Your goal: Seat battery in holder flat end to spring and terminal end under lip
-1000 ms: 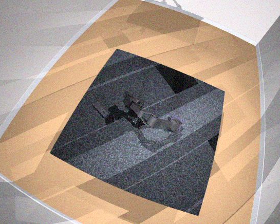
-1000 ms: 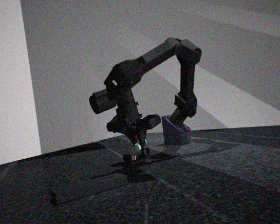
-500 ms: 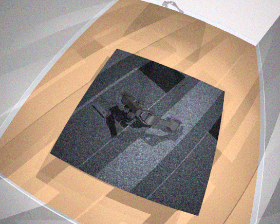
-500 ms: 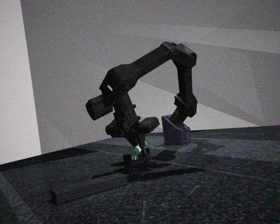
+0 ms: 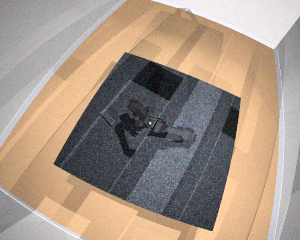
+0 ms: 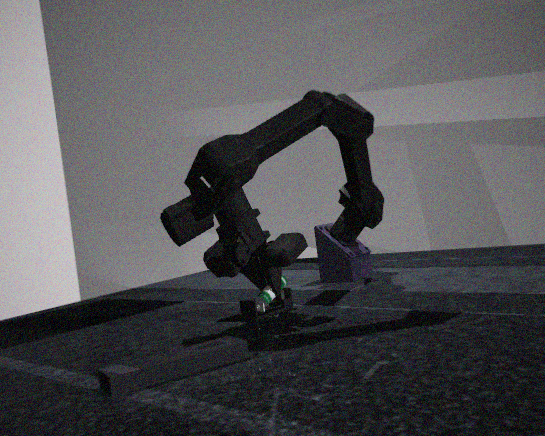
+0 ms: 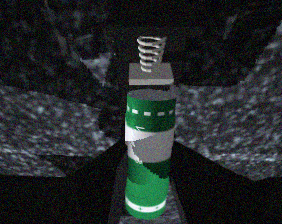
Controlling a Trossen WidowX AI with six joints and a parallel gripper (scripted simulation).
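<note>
The green and white battery (image 6: 267,297) (image 7: 151,147) is tilted over the holder, its flat end lower and its other end higher. The black holder (image 6: 248,311) stands on the dark table top; its silver spring (image 7: 150,52) and metal contact plate (image 7: 151,73) show just beyond the battery's flat end in the wrist view. I cannot tell whether the flat end touches the spring. My gripper (image 6: 276,289) is shut on the battery, low over the holder. The fingers' shadow and the battery hide the lip and the terminal end's contact. The top view does not show the battery clearly.
A dark bar-shaped block (image 5: 108,119) (image 6: 119,376) lies on the table top (image 5: 166,176), off to the side of the holder. The arm's purple base (image 6: 344,262) stands behind the holder in the exterior view. Broad dark shadows cross the holder area.
</note>
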